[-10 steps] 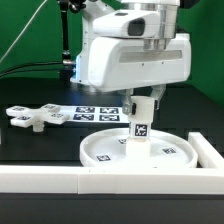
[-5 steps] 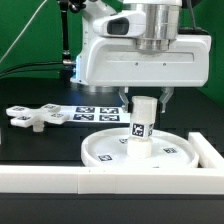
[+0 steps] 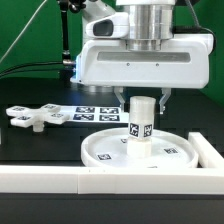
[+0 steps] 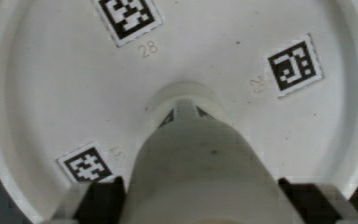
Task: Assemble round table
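The large rimmed round disc point(image 3: 140, 152) lies flat on the black table. The short cylindrical post point(image 3: 141, 122) stands upright at its middle, with a tag on its side. My gripper point(image 3: 143, 101) comes straight down over the post's top, and its dark fingers point(image 3: 162, 98) sit on either side of it. In the wrist view the post point(image 4: 197, 150) fills the space between the two fingers point(image 4: 101, 200), above the disc point(image 4: 87, 90) and its tags. The gripper point(image 4: 201, 197) is shut on the post. The flat cross-shaped piece point(image 3: 35, 117) lies loose at the exterior view's left.
The marker board point(image 3: 95, 112) lies on the table behind the disc. A long white straight-edged wall point(image 3: 100, 180) runs along the front and turns up the exterior view's right side point(image 3: 210, 150), close to the disc's rim.
The hand has turned about its vertical axis over the post and now faces the camera squarely. The post stays upright on the disc. The cross-shaped piece has not moved.
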Tool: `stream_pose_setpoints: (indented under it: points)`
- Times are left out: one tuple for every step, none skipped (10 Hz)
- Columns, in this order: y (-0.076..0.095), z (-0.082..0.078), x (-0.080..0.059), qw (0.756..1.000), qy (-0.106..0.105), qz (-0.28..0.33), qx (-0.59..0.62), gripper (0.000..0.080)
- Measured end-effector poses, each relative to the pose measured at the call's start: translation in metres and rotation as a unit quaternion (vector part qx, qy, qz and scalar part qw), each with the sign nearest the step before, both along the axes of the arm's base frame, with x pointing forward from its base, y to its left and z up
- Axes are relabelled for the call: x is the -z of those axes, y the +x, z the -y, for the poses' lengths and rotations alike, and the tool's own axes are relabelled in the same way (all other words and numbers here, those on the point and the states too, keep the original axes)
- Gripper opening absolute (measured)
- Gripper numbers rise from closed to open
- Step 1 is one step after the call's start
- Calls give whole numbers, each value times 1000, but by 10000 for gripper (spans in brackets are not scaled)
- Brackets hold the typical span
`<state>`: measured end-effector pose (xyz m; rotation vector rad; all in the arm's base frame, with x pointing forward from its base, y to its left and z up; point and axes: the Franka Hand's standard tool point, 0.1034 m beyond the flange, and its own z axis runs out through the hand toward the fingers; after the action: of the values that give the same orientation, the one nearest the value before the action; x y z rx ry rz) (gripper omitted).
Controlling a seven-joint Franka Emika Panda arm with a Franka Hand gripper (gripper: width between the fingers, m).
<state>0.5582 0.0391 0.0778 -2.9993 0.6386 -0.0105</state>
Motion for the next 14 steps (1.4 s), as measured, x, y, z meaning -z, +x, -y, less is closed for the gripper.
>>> stream_pose_setpoints:
  points:
    - [0,1,0,998,12,-5,65,407]
    - [-1,2,1,991,27,-11,132,407]
    - [-1,2,1,983,33,-16,182,407]
    - [-1,1,1,974,36,-20,222,407]
    - [-1,-3,1,959,37,-27,281,407]
    - [-1,-3,1,954,37,-30,297,407]
    - [-1,-3,1,943,39,-35,330,407]
    - [-1,-4,1,936,40,-37,349,407]
    - [-1,-4,1,933,41,-37,356,407]
    - [-1,-4,1,935,41,-37,351,407]
    - [-1,-4,1,939,41,-36,340,570]
    - [-1,-5,0,945,41,-34,321,624]
    - [0,-5,-2,955,41,-32,293,624]
    - [2,-6,-4,968,41,-24,246,645]
